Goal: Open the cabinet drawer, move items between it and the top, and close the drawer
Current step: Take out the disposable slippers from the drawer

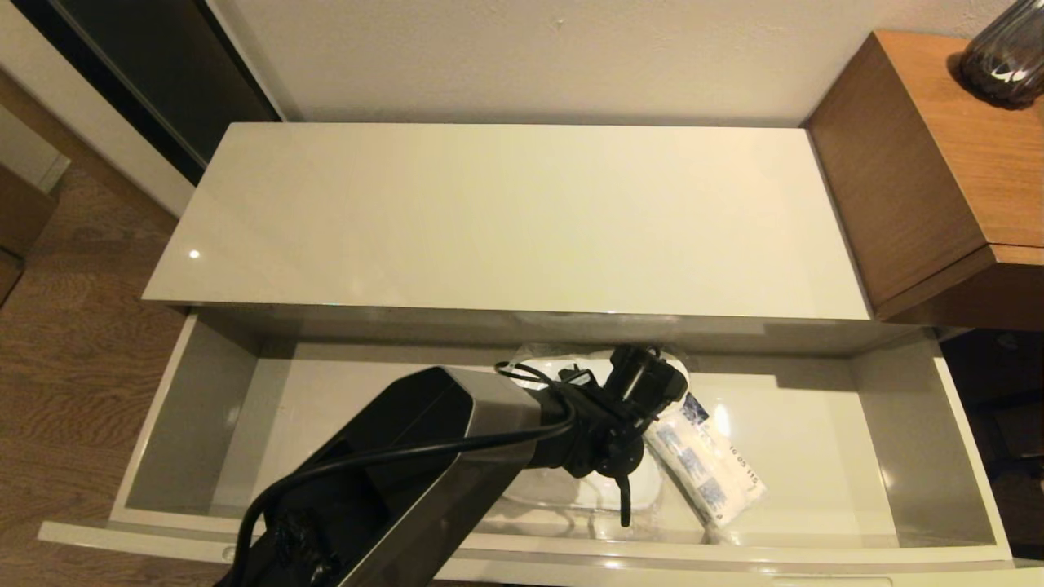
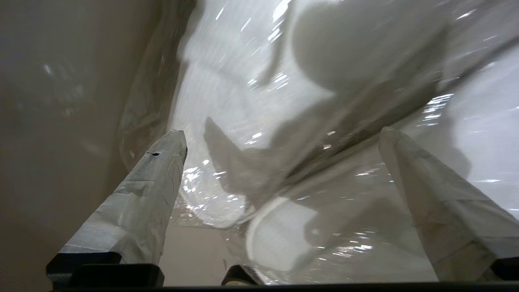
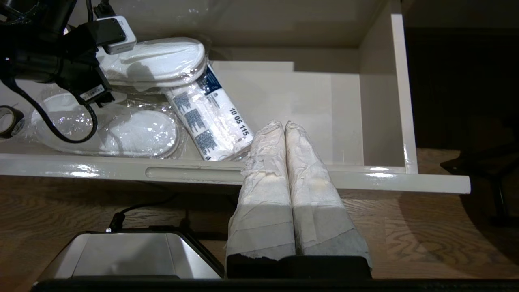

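Observation:
The cabinet drawer [image 1: 971, 456] stands pulled out below the bare cream-white top [image 1: 506, 212]. Inside lie the plastic-wrapped white slippers [image 1: 603, 493] and, to their right, the white packet with blue print [image 1: 705, 469]. My left gripper [image 1: 644, 383] reaches down into the drawer over the slippers. In the left wrist view the gripper [image 2: 282, 134] is open, its taped fingers spread on either side of the wrapped slippers [image 2: 279, 239] without closing on them. My right gripper [image 3: 284, 123] is shut and empty, in front of the drawer front [image 3: 121, 170], near the packet [image 3: 211, 117].
A brown wooden desk [image 1: 938, 163] with a dark vase [image 1: 1007, 57] stands right of the cabinet. A small black ring [image 3: 8, 119] lies in the drawer beside the slippers [image 3: 134, 134]. Wood floor [image 1: 73, 326] lies to the left.

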Tool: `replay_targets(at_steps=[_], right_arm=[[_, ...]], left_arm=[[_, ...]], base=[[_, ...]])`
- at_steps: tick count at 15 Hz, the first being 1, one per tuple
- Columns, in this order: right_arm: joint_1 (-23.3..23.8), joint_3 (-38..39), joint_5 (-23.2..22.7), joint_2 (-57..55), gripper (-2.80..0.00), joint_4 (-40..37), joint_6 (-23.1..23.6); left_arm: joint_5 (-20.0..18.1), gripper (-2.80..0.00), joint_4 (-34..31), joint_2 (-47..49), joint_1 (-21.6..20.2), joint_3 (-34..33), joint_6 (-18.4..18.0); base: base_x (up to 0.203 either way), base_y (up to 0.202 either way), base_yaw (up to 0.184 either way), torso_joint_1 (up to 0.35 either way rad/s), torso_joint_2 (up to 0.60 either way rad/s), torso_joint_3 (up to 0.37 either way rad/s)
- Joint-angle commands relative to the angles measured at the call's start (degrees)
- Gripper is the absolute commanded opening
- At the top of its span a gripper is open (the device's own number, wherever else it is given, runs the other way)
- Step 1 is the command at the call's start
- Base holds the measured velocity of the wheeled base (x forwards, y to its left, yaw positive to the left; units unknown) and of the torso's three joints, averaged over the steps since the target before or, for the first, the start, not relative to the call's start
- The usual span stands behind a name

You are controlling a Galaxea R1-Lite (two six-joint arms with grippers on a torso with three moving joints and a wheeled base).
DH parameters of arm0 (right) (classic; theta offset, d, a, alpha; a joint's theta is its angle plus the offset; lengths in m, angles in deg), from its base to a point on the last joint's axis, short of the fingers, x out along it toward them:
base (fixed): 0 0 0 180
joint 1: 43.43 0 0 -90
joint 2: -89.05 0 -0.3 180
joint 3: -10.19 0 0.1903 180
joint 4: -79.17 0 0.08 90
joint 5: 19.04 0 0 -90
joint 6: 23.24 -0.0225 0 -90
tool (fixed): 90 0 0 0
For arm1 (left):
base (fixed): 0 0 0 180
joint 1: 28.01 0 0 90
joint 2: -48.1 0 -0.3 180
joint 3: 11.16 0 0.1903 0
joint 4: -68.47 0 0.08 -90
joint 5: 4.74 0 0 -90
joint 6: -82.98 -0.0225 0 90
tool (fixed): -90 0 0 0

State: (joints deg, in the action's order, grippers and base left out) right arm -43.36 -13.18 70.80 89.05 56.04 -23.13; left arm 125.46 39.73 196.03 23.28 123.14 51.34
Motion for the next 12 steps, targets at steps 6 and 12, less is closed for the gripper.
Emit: replay_targets(at_steps=[6,12], right_arm=[[0.01,0.00,-0.02,0.00,-2.80,0.03,-0.02],[0.01,0.07,-0.02,-0.08,-2.80,0.01,-0.02]], left_arm=[[2.25,0.00,5.55,0.34,-0.66,0.07,-1.14],[1.83,0.00,5.02,0.78,-1.63,0.07,-7.89]], base=[[0.000,0.000,0.000,0.000,0.00,0.000],[0.000,0.000,0.000,0.000,0.00,0.000]])
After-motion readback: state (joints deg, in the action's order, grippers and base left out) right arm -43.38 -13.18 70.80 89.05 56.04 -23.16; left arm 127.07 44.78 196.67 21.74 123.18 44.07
